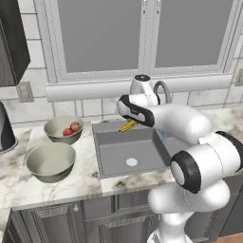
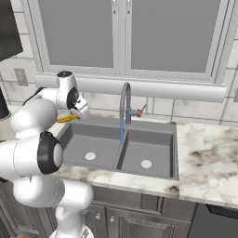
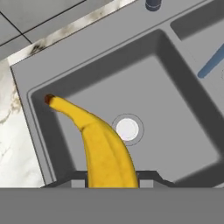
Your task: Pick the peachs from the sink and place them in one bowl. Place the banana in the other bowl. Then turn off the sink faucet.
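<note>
Marble worktop (image 1: pixel 71 178) with grey cabinet doors (image 1: pixel 57 220) beneath. Two-pane window (image 2: pixel 125 35) above a white sill (tiled wall behind). Wall outlet (image 1: pixel 24 92) at left.

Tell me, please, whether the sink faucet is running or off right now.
Running: a blue stream falls from the spout of the sink faucet into the sink.

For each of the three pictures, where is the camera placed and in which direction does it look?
Left base view: behind the arm's left, facing forward and down at the dark grey double-basin sink and two grey-beige bowls; the white arm crosses from lower right.
Right base view: behind the arm's right, facing the tall grey gooseneck faucet; the arm rises lower left.
Hand view: on the hand, looking down into a basin past the held yellow banana; gripper at bottom.
All three share the sink and banana.
</note>
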